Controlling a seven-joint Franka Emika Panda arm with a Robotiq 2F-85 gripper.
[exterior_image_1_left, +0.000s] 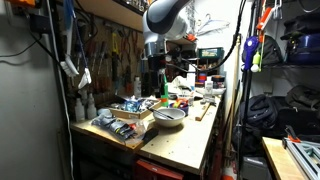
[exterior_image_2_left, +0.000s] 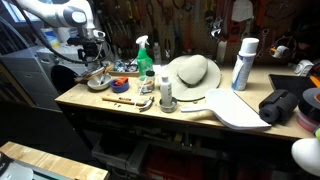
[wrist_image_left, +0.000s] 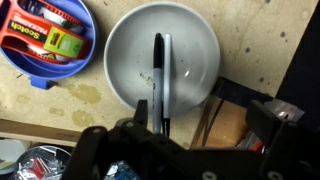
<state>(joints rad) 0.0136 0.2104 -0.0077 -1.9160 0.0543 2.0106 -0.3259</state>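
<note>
grey bowl (wrist_image_left: 125, 60) with black marker (wrist_image_left: 158, 80), blue dish (wrist_image_left: 35, 74) with tape rolls (wrist_image_left: 45, 32)

The marker's (wrist_image_left: 158, 70) lower end is hidden behind the blurred jaws.

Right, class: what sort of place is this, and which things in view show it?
Most likely a garage or home workshop: a cluttered light wooden workbench, hand tools hanging on the back wall, and a round blue plastic dish of tape rolls.

You've got a smooth glossy bowl (wrist_image_left: 125, 50), black semi-gloss plastic marker (wrist_image_left: 158, 60), shiny blue plastic tub (wrist_image_left: 40, 74), and a matt, stained, rough plywood tabletop (wrist_image_left: 270, 40).
</note>
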